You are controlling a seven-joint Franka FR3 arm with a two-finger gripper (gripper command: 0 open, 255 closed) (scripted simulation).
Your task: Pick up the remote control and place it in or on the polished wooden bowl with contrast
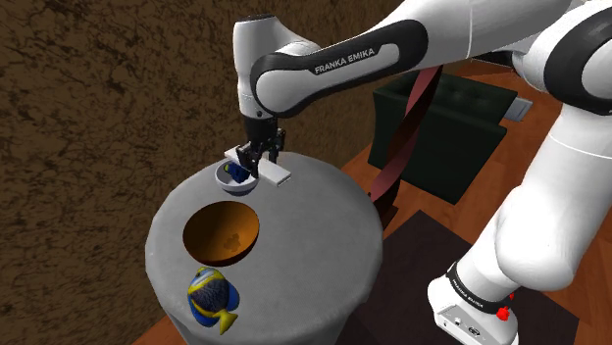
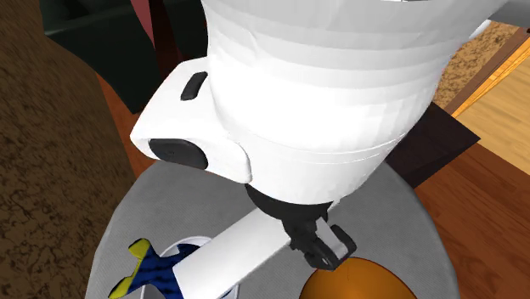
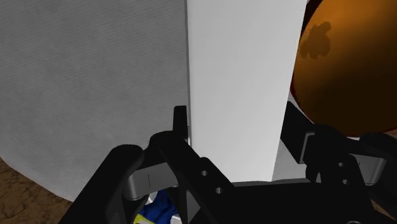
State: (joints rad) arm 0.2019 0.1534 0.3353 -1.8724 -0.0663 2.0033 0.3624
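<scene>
Gripper [image 3: 235, 137] fingers [image 3: 181, 124] clasp the white remote [image 3: 235, 83] by its long sides, holding it over the grey table [image 1: 314, 225], above a small white bowl [image 1: 235, 184]. The wooden bowl [image 1: 222, 232] stands just beside, 1 blue-yellow fish [image 1: 212, 297] past it.

We recorded the remote control [image 1: 279, 173] [image 2: 229, 255] [image 3: 235, 76] as a plain white, flat, oblong slab. It was lying roughly level with its broad face up. The black gripper [image 1: 260, 157] [image 3: 235, 121] clasped it across its narrow width, one finger against each long edge. In the shoulder view it sat at the far side of the round grey table [image 1: 324, 225]. We found the bowl [image 1: 235, 230] [image 2: 357, 284] [image 3: 343, 70] near the remote control but apart from it, toward that view's lower left. The bowl stood upright on the table, round, with a glossy orange-brown inside marked by a darker mottled patch.
</scene>
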